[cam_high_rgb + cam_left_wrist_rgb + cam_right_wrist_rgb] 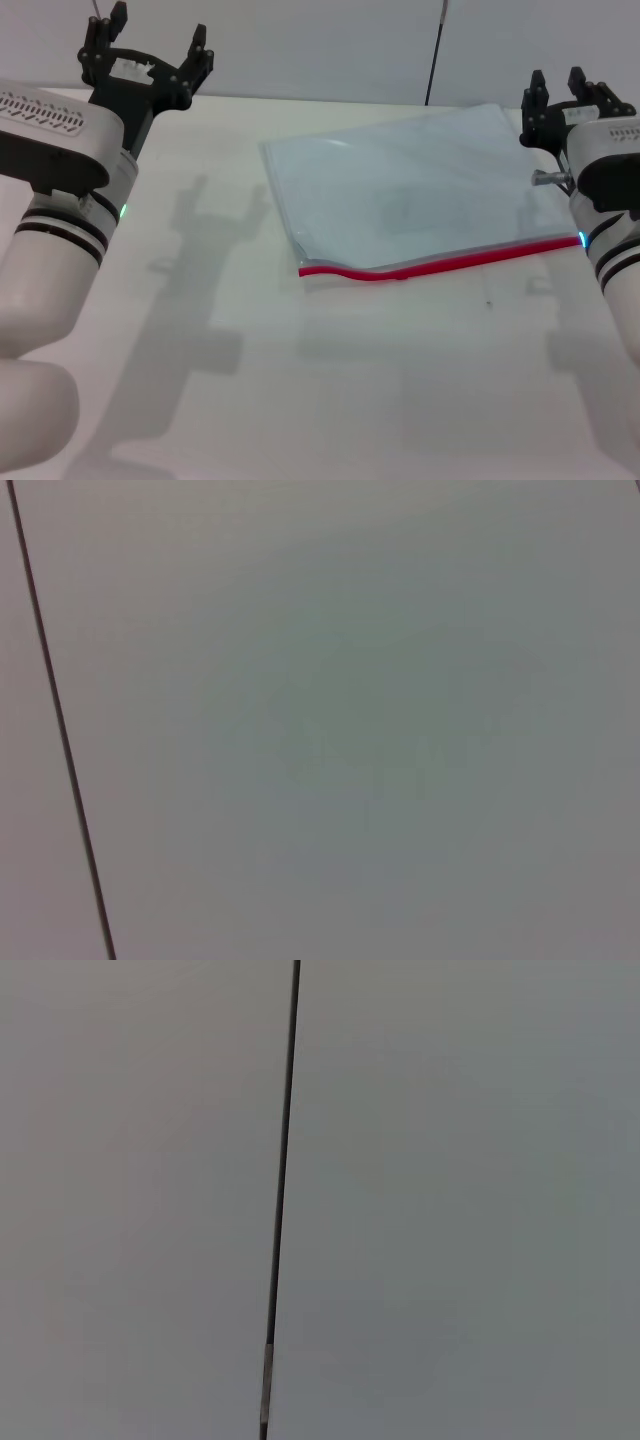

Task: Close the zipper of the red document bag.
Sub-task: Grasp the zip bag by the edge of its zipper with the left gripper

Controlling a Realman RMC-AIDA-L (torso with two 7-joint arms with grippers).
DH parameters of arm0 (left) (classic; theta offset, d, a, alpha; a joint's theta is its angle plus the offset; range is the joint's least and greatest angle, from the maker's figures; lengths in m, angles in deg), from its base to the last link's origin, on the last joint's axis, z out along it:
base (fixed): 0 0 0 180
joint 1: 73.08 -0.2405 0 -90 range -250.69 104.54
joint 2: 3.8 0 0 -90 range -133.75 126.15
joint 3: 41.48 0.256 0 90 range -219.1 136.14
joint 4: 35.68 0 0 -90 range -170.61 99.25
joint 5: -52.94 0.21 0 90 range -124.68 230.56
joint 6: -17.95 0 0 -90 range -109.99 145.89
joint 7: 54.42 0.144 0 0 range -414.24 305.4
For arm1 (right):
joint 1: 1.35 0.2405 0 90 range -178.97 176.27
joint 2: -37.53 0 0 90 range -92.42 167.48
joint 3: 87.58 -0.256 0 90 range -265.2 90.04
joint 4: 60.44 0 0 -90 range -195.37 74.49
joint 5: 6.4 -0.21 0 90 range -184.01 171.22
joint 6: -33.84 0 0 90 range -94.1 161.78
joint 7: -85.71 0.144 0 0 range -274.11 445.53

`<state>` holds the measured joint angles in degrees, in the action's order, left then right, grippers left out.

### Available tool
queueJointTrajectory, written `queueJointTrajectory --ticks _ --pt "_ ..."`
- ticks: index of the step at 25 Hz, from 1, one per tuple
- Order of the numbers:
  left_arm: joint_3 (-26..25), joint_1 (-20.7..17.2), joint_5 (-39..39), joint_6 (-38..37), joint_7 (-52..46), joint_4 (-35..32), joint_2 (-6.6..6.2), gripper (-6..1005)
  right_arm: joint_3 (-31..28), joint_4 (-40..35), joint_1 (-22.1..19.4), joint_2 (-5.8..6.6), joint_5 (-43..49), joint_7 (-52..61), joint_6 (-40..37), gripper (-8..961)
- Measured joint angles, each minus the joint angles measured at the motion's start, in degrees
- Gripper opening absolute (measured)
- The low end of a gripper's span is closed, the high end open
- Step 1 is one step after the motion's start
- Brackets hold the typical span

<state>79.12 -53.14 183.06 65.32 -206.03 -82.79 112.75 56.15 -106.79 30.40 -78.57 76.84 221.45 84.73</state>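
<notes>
The right arm covers the far end of the zipper (pixel 440 264), and its slider seems too small to find.

One red document bag (pixel 420 185), two grippers

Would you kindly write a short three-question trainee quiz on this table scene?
1. True or false: the left pincer is gripping the red document bag.
2. Which edge of the bag carries the zipper: A) far edge, B) edge nearest the robot, C) left short edge?
3. Fill in: the right pincer hangs by the bag's ____ side.

Key: 1 false; 2 B; 3 right.
</notes>
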Motion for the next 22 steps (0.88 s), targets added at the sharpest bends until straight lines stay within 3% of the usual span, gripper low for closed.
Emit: queueJointTrajectory --ticks 22 --pt "0.1 0.1 -0.6 -2.3 0.0 -1.9 -0.24 885 -0.1 0.2 -0.1 0.00 0.0 1.7 0.0 390"
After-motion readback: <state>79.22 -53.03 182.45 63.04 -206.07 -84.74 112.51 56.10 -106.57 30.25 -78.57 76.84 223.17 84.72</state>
